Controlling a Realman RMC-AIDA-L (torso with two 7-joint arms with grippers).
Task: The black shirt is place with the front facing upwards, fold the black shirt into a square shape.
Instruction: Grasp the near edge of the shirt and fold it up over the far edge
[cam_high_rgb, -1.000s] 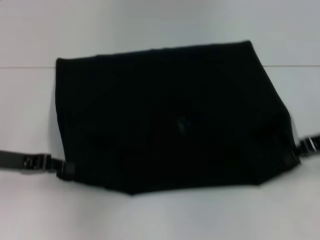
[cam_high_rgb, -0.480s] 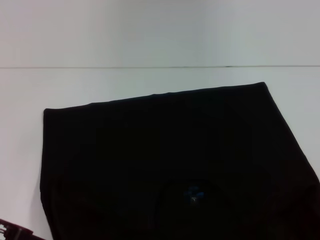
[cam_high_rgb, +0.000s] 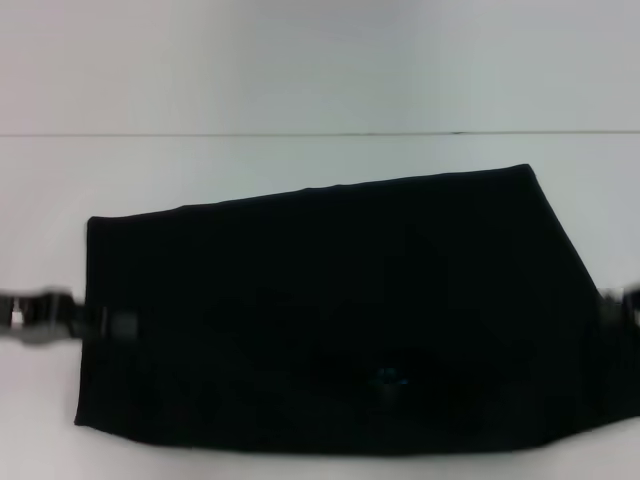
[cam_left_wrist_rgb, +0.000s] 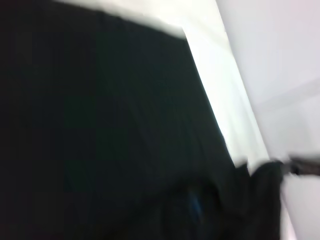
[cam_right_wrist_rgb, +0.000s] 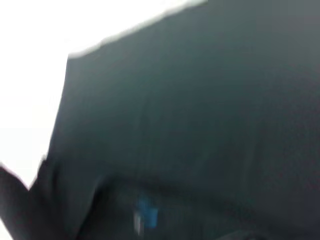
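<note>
- The black shirt (cam_high_rgb: 330, 310) lies spread on the white table (cam_high_rgb: 300, 60) as a wide, partly folded slab, its far edge slanting and its near edge running close to the robot's side of the table.
- The left gripper (cam_high_rgb: 110, 323) sits at the shirt's left edge, its fingertips right at the hem; the right gripper (cam_high_rgb: 612, 305) sits at the opposite edge, barely in view.
- Both meet the cloth, and each pair of fingers is clamped on fabric.
- The blue neck label (cam_right_wrist_rgb: 146, 214) shows in the near part of the shirt, roughly midway between the two grippers.
- Handling, as a judgement: the cloth is light, soft and limp, so it will sag and drape between the two holds rather than keep a line.
- The best holds look to be the two side edges, pinched through all layers at matching points — uneven grips would skew the fold.
</note>
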